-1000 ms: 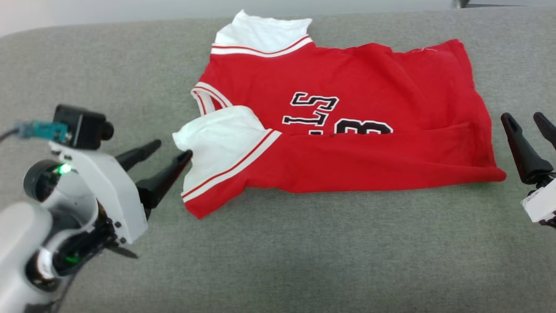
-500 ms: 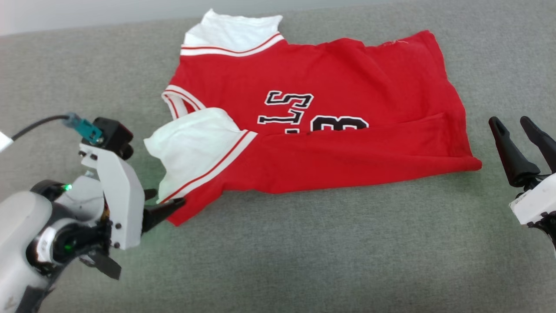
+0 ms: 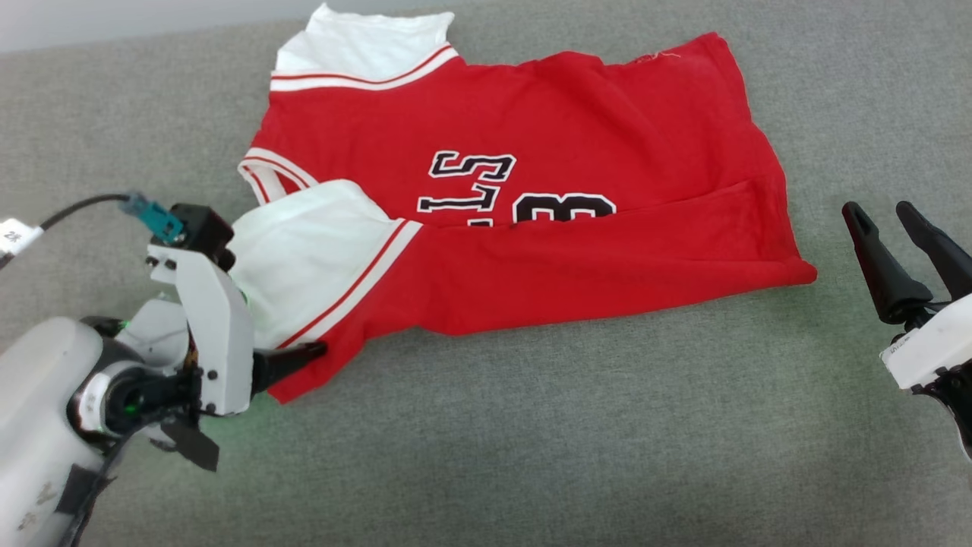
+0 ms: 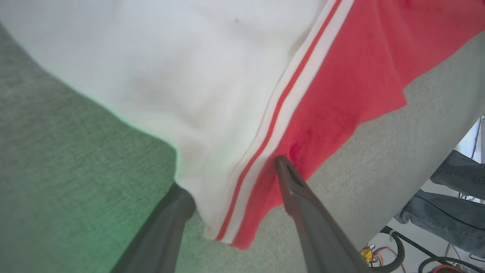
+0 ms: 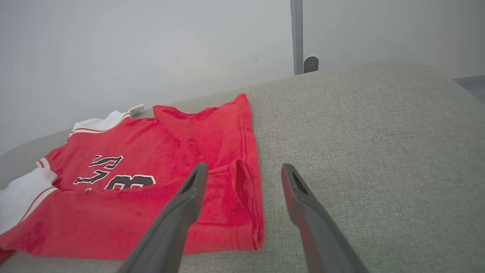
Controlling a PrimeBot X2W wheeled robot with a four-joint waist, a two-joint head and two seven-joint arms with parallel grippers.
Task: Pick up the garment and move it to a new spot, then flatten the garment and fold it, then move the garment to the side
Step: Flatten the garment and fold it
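Here, a grey woven cushion surface (image 3: 531, 456) carries the garment (image 3: 547, 144), which lies flat across its upper middle, neck end toward the robot's left and hem toward its right. The near long edge is folded up over the body, covering the lower part of the black-and-white lettering (image 3: 467, 182). 1 white sleeve (image 3: 304, 258) with striped trim rests at the near left corner. The left gripper (image 4: 227, 174) stands spread wide astride this corner, 1 finger on the red cloth beside the trim, the other at the white sleeve's edge; it grips nothing. The right gripper (image 3: 877, 211) hovers just beyond the hem, its 2 fingers equally wide apart and empty.
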